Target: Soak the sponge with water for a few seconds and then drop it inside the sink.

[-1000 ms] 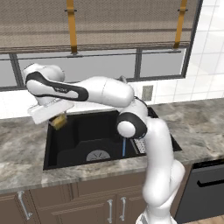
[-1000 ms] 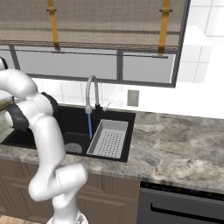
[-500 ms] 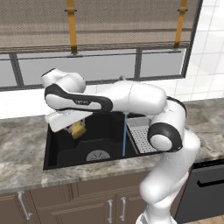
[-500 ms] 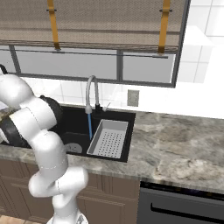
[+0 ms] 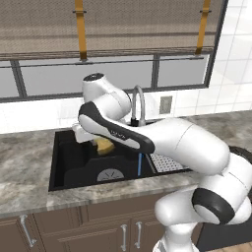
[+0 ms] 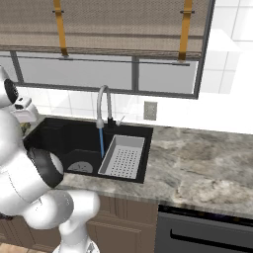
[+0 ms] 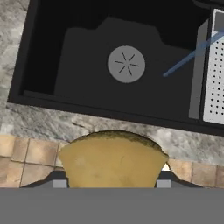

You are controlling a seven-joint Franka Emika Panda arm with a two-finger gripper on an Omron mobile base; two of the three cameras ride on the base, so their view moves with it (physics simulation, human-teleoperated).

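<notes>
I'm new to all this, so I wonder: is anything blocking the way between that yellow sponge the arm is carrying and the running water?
Nothing visible does. The gripper holds the sponge over the counter's front edge, and only open space lies between it and the water.

Matt black basin, mottled stone counter, soft sponge

The black rectangular sink (image 5: 74, 167) looks matt and smooth; the grey-brown marbled stone counter (image 6: 207, 153) is lightly glossy; the yellow-orange lumpy sponge (image 7: 113, 159) looks porous and dull; the curved silver metal faucet (image 6: 103, 101) shines.
</notes>
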